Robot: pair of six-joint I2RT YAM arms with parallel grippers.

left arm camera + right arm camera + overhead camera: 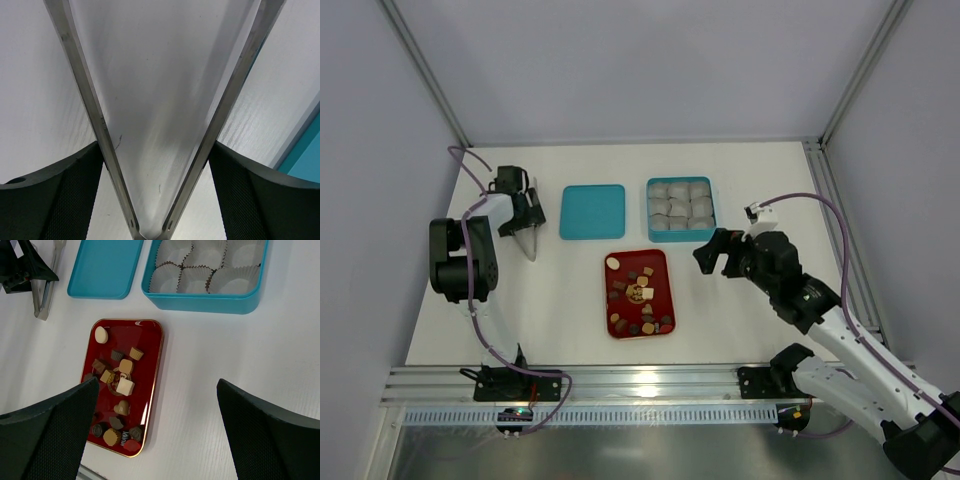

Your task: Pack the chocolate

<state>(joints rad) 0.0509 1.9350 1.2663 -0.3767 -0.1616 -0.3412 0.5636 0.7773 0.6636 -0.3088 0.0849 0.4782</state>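
**Tongs Poised, Box Unfilled**

Right jaws spread wide and empty, hovering toward the right edge of the table (580, 170). Left jaws clamped on steel tongs (527, 243) near the left edge. Chocolate (125, 386) all on the red tray (145, 335) mid-table; paper cups (192, 280) in the blue box (200, 304) apparently bare. Seemingly first pick pending: calls for swinging tongs over one piece.

Teal box (200, 302): far side cut by top edge. Red tray (147, 332): near-left corner hidden behind right gripper (157, 385) finger (50, 430). Tongs (220, 110): arm ends past the top edge.
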